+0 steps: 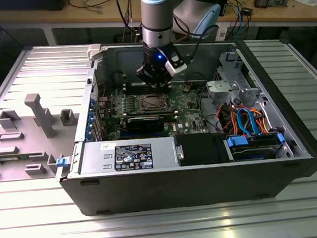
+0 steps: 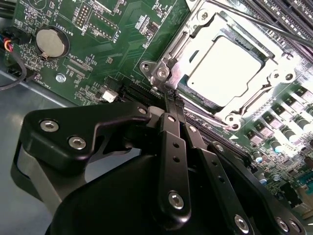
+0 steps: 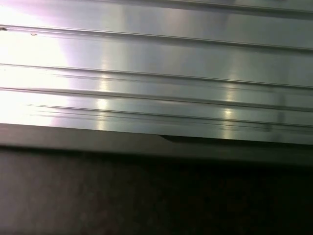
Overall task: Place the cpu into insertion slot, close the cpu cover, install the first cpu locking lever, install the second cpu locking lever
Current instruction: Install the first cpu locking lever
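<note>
Likely a lab: cable-strewn benches (image 1: 281, 7), slatted aluminium table (image 1: 166, 227).

Hemmed in on the green circuit board (image 1: 194, 119): gripper (image 2: 172, 96) pressed close at one corner of the cpu cover (image 2: 193, 36), black graphics card (image 1: 150, 122) along the board's near edge, drive cage (image 1: 237, 78) and cable bundle (image 1: 245, 118) crowding the exterior view's right

Harsh overhead glare on the cpu (image 2: 230, 68), blown-out streaks across the ribbed table (image 3: 156, 73).
</note>
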Action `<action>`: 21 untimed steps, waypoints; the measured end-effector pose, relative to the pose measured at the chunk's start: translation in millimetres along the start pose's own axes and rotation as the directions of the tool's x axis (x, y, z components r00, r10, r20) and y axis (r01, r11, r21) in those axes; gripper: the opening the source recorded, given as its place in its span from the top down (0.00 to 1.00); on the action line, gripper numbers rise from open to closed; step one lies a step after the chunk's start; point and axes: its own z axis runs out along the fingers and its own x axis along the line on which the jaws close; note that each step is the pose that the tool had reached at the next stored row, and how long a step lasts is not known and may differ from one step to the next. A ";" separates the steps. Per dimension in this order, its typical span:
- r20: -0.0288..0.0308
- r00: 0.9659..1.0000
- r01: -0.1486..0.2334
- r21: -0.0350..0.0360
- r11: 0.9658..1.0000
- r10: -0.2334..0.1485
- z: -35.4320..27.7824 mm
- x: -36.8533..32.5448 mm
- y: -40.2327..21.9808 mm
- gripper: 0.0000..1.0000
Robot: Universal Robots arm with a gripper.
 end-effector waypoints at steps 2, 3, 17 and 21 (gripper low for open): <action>0.000 1.000 0.000 0.000 1.000 0.000 -0.8 -0.2 0.1 0.89; 0.000 1.000 0.000 -0.001 1.000 0.000 -1.6 -0.2 0.2 0.89; -0.001 1.000 0.001 0.015 1.000 -0.001 -0.3 -1.5 0.5 0.89; -0.002 1.000 0.001 0.021 1.000 -0.001 0.6 -2.5 0.5 0.89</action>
